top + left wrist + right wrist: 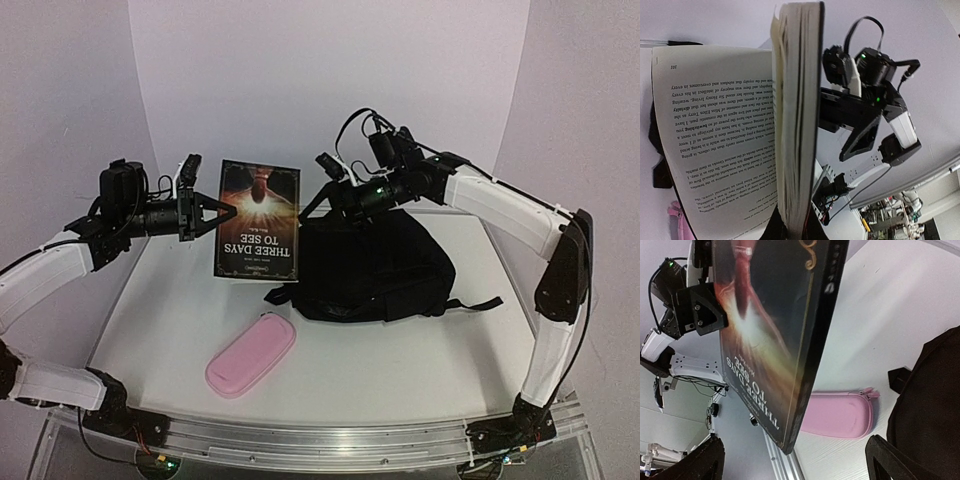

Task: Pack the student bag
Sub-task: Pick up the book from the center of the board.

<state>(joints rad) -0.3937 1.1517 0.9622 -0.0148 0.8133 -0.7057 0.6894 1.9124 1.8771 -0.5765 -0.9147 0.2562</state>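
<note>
A dark-covered book, "Three Days to See" (258,220), hangs upright and upside down above the table, left of the student bag (375,265). My left gripper (215,213) is shut on the book's left edge. In the left wrist view the page block (797,125) runs up from my left gripper (795,231), with one page splayed to the left. My right gripper (312,192) stands open just off the book's right edge, above the bag. In the right wrist view the right gripper (792,460) has nothing between its wide-apart fingertips (890,455), and the book's spine (815,340) is ahead.
A pink zip pencil case (251,354) lies on the white table (420,360) near the front, left of the bag's strap (475,303); the right wrist view shows the pencil case (840,415) under the book. White walls enclose the back and sides.
</note>
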